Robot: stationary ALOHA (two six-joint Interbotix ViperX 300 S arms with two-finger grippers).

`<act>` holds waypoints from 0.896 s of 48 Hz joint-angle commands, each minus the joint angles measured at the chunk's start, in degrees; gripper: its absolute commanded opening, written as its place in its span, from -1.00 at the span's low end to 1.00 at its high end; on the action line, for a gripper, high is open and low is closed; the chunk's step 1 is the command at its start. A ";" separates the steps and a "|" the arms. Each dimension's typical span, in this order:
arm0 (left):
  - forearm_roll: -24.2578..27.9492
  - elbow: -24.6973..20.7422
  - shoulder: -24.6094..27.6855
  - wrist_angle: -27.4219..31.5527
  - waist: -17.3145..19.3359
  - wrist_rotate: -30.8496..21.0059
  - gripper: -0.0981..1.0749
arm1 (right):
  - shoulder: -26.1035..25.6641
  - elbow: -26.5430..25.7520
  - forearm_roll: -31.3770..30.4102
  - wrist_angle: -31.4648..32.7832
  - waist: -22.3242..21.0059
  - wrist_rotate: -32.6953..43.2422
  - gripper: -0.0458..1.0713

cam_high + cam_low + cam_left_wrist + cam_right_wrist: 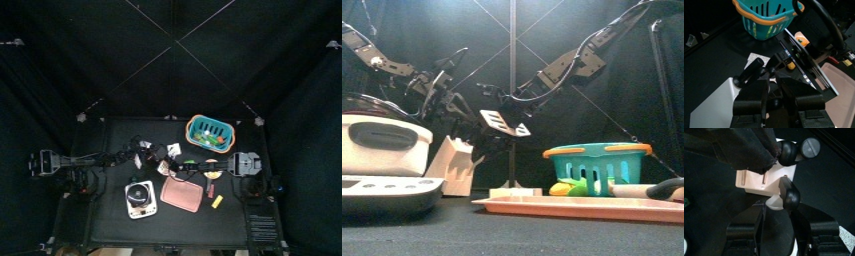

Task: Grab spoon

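Note:
The spoon (789, 196) shows in the right wrist view as a black, rounded handle end. It rises beside a white slotted holder (759, 181). My right gripper (777, 212) hangs right over it, open, its two jaws standing apart on either side of the handle. In that view the left arm's black bulk fills the space beyond the holder. My left gripper (774, 86) hovers over the same white holder (721, 102), close to the right arm crossing in front of it. From above, both grippers meet at mid-table, left gripper (144, 157) and right gripper (174, 158).
A teal basket (207, 128) with an orange rim stands at the back right, with toy food in it. A pink tray (185, 193) lies at the front. Left of the tray sits a white appliance (139, 198), which looms large in the front view.

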 commanded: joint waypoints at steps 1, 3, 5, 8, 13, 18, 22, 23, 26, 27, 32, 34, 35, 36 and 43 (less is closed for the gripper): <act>-0.18 -0.26 0.09 0.26 0.79 0.18 0.23 | -3.78 -0.35 -0.26 0.97 0.62 0.09 0.31; -0.18 -0.26 0.09 0.26 0.79 0.18 0.23 | -3.96 -0.26 -0.26 1.41 0.70 0.09 0.31; -0.18 -0.26 0.09 0.26 0.79 0.18 0.23 | -4.13 -0.09 -0.26 1.85 0.97 0.09 0.31; -0.18 -0.18 0.09 0.26 0.79 0.18 0.23 | -4.48 0.18 -0.35 2.29 1.23 0.09 0.31; -0.18 -0.18 0.09 0.26 0.79 0.18 0.23 | -5.19 0.70 -0.26 3.08 1.76 0.18 0.31; -0.09 -0.18 0.09 0.26 0.79 0.18 0.23 | -6.06 1.23 -0.26 3.60 2.29 0.18 0.31; -0.09 -0.09 0.09 0.26 0.79 0.18 0.23 | -6.77 1.76 -0.09 3.78 2.72 0.26 0.31; -0.09 -0.09 0.09 0.26 0.79 0.18 0.23 | -6.86 1.85 -0.09 3.87 2.90 0.26 0.31; -0.09 -0.09 0.09 0.26 0.79 0.18 0.23 | -7.47 2.37 0.09 4.31 3.25 0.35 0.31; -0.09 -0.09 0.09 0.18 0.79 0.18 0.23 | -7.56 2.55 0.18 4.48 3.52 0.35 0.31; -0.09 0.00 0.00 0.26 0.70 0.18 0.23 | -8.61 3.52 0.53 6.06 4.39 0.44 0.31; -0.09 -0.09 -0.18 0.26 0.62 0.18 0.23 | -9.05 3.96 0.53 6.68 4.83 0.53 0.31; 0.00 -0.09 -0.35 0.26 0.62 0.18 0.23 | -9.23 4.04 0.62 7.03 5.01 0.53 0.31; -0.09 -0.09 -0.44 0.18 0.53 0.26 0.23 | -9.49 4.22 0.62 7.29 5.19 0.53 0.31; 0.35 -0.09 -1.67 -0.09 0.44 0.26 0.23 | -10.90 5.27 0.62 8.96 6.68 0.53 0.31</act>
